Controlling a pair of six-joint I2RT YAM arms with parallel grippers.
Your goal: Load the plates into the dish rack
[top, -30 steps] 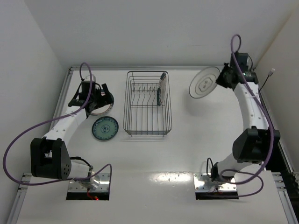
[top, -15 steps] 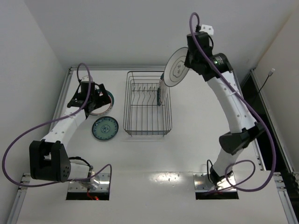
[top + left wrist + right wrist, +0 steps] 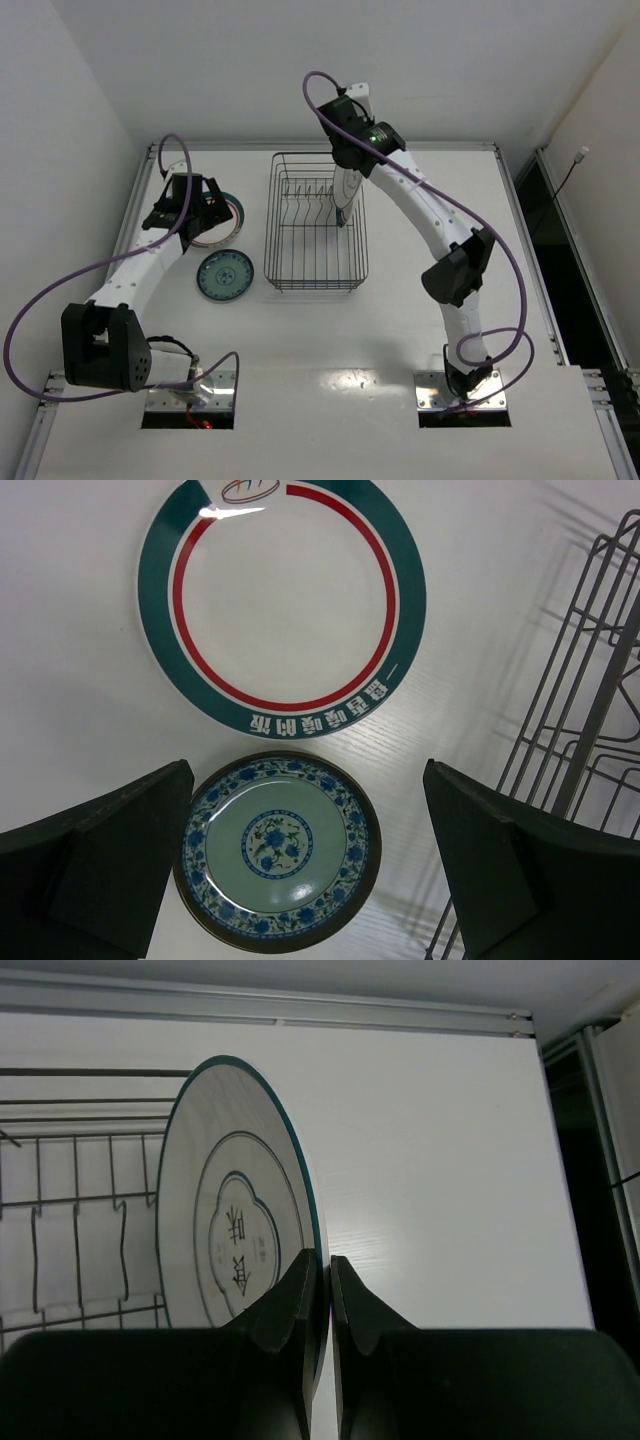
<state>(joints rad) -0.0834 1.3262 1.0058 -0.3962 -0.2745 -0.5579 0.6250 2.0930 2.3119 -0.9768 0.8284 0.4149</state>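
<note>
My right gripper is shut on the rim of the white plate with the flower outline, held on edge over the right end of the dish rack. From above the plate cannot be told apart from any plate standing there. My left gripper is open and empty, above a white plate with a green-red ringed rim and the small teal-blue patterned plate, both flat on the table left of the rack.
The rack's wire side stands close to the right of my left gripper. White walls enclose the table at the back and left. A metal rail runs along the table's back edge.
My right arm has swung the flower-outline plate from the table's back right corner leftward to the rack's right end. My left gripper has hardly moved.
</note>
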